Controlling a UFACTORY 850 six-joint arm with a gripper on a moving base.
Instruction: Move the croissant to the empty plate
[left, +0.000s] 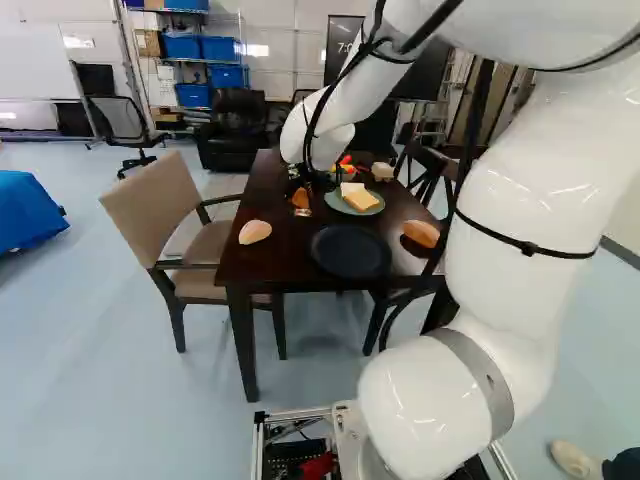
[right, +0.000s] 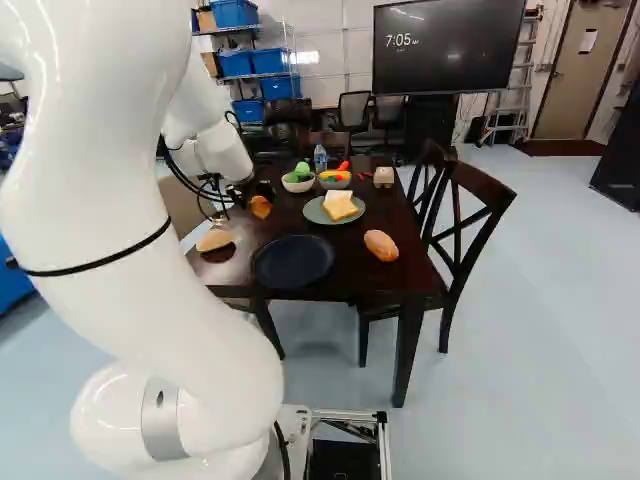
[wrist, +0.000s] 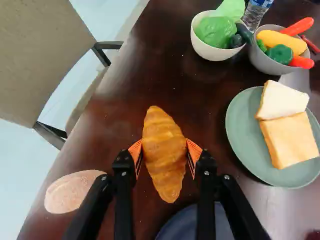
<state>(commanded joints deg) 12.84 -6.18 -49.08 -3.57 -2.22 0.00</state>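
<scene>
Gripper (wrist: 164, 150) holds croissant (wrist: 164, 167) from both sides over dark table (wrist: 110, 120), just beyond empty navy plate (right: 293, 261); raised clear of tabletop. For good carry: clear rim, ease back toward base (right: 345, 414), keep level, ctr. over plate, lower till it rests, release gently w/o dragging.

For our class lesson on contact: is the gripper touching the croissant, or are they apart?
Touching. The wrist view shows the gripper with its orange pads against opposite sides of the croissant, no gap between.
</scene>
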